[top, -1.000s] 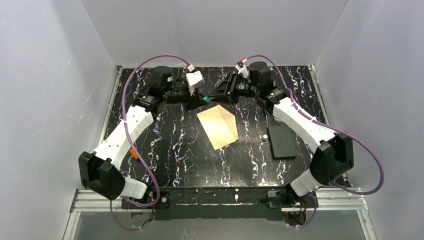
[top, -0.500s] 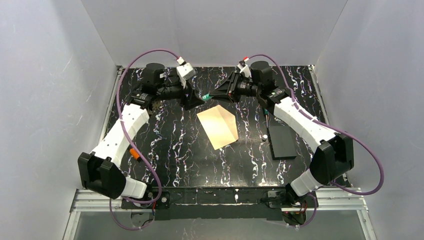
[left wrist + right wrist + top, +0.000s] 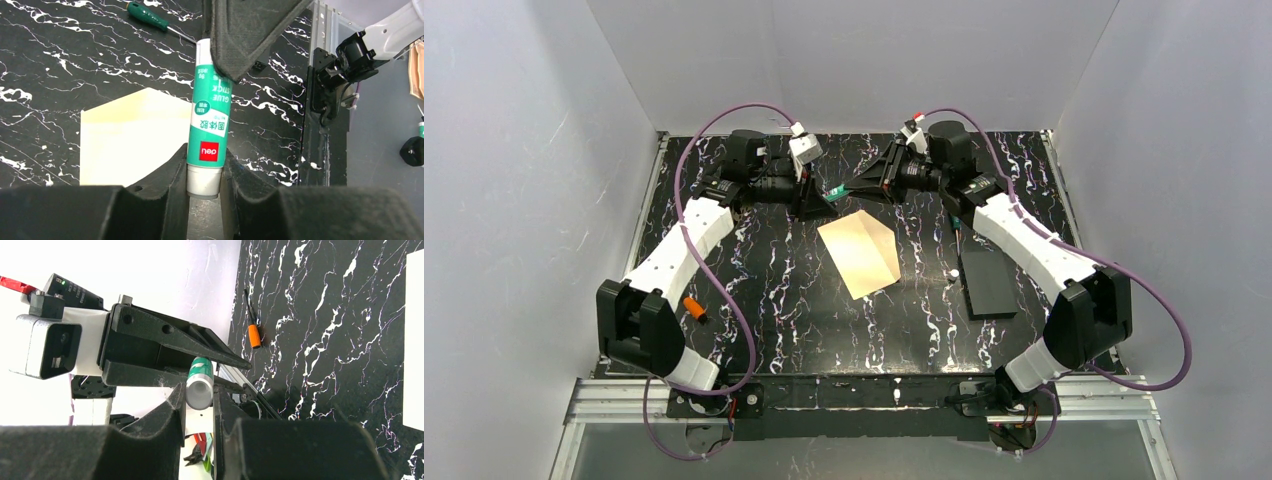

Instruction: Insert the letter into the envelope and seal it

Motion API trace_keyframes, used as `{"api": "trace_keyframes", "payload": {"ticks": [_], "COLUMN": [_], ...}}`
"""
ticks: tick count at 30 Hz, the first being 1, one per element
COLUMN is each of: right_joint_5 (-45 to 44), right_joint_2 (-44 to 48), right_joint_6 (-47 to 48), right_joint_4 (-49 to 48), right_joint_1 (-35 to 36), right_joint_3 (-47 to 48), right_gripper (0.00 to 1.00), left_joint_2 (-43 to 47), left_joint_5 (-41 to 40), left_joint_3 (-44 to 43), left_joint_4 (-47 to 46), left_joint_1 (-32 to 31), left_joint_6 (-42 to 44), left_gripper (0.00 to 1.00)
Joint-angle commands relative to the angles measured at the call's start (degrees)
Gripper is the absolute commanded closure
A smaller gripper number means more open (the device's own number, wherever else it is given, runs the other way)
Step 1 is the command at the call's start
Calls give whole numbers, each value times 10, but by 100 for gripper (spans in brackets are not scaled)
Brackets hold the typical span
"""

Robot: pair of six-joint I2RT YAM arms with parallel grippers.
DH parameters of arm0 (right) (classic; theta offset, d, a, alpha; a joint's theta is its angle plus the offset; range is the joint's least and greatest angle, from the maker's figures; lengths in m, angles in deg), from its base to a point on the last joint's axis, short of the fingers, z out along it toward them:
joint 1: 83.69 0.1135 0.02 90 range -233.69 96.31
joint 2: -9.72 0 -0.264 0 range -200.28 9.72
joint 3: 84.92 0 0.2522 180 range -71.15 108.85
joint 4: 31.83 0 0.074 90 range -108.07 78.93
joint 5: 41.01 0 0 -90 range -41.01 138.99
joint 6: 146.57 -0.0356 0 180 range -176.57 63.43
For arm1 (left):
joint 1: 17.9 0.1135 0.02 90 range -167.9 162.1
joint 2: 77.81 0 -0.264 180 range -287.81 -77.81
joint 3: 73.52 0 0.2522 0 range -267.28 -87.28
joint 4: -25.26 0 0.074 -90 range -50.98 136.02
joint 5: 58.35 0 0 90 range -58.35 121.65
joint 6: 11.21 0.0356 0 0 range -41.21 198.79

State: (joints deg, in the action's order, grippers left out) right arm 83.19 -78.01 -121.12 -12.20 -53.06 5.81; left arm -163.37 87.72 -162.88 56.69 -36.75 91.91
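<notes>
The envelope (image 3: 859, 253) lies flat mid-table, pale cream with a pointed edge; it also shows in the left wrist view (image 3: 132, 137). No separate tan letter shows. A green-and-white glue stick (image 3: 835, 192) hangs in the air behind the envelope, held at both ends. My left gripper (image 3: 816, 200) is shut on its white end (image 3: 204, 180). My right gripper (image 3: 856, 188) is shut on the other end (image 3: 200, 390). In the left wrist view my left gripper (image 3: 205, 167) grips the stick (image 3: 210, 110). In the right wrist view my right gripper (image 3: 199, 396) faces the left gripper (image 3: 165, 345).
A black flat block (image 3: 987, 282) lies right of the envelope, with a small white bit (image 3: 951, 273) beside it. An orange-handled screwdriver (image 3: 692, 306) lies at the left. A green-handled screwdriver (image 3: 150, 15) lies by the black block. White walls enclose three sides.
My left arm swung its wrist back-left, then right again, and its shoulder turned. The glue stick stays between both grippers. The right arm and the envelope have barely moved.
</notes>
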Motion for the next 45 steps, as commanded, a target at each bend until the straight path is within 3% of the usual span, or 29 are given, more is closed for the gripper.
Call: {"api": "trace_keyframes", "payload": {"ticks": [1, 7, 11, 14, 16, 19, 26, 32, 36, 45], "right_joint_5": [27, 30, 21, 11, 10, 8, 16, 23, 20, -46], "right_joint_2": [3, -6, -7, -5, -5, -4, -5, -7, -8, -16], "right_joint_6": [6, 30, 41, 44, 44, 43, 37, 40, 49, 93], "right_joint_4": [-17, 7, 19, 26, 28, 28, 21, 19, 19, 34], "right_joint_1": [0, 0, 0, 0, 0, 0, -1, 0, 2, 36], "right_joint_3": [8, 13, 15, 16, 16, 15, 15, 12, 13, 49], "right_gripper": [89, 84, 85, 86, 86, 86, 83, 69, 44, 40], "left_joint_2": [7, 6, 8, 11, 12, 11, 14, 16, 14, 29], "left_joint_5": [12, 15, 9, 6, 7, 18, 34, 39, 42, 42], "left_joint_3": [-19, -23, -22, -20, -20, -20, -10, -13, -20, 0], "left_joint_4": [-9, -15, -13, -6, 0, 13, 10, -4, -6, -34], "left_joint_1": [5, 5, 5, 5, 5, 5, 5, 5, 5, 4], "left_joint_6": [-2, 3, 1, 8, 14, 24, 31, 32, 24, -29], "left_gripper": [90, 96, 67, 57, 57, 62, 99, 100, 100, 100]}}
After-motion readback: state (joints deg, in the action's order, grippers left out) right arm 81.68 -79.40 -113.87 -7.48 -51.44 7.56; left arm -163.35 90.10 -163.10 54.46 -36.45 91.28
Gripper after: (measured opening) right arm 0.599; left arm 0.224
